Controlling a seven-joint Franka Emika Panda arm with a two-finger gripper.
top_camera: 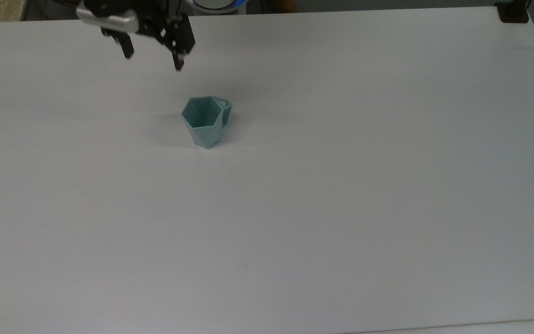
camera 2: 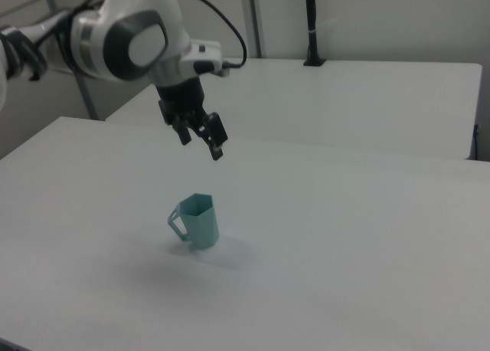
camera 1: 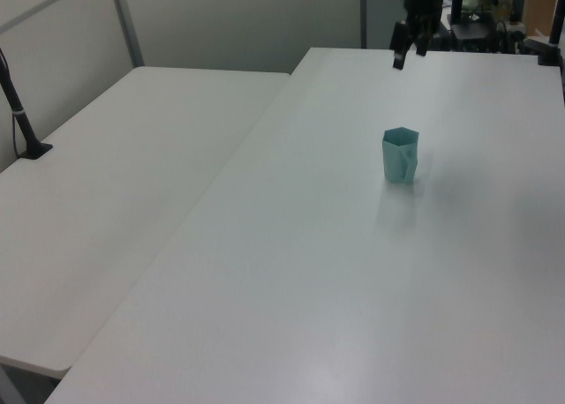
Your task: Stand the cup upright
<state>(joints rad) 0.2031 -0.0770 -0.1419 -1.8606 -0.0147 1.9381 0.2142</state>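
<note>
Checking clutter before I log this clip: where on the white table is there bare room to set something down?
Nearly everywhere. The white table is bare from the small pale teal faceted plastic cup to the top view's right edge, and from the cup to the near edge. The one busier patch is the far-left corner in the top view, where the open black gripper hangs above the table.

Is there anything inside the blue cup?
Nothing can be seen inside the cup; its inner walls look bare. Its bottom is covered by the near wall.

The top view looks steeply down on the table (top_camera: 341, 208). The left view and right view look obliquely across it from opposite sides. All share the cup (top_camera: 206, 121).
</note>
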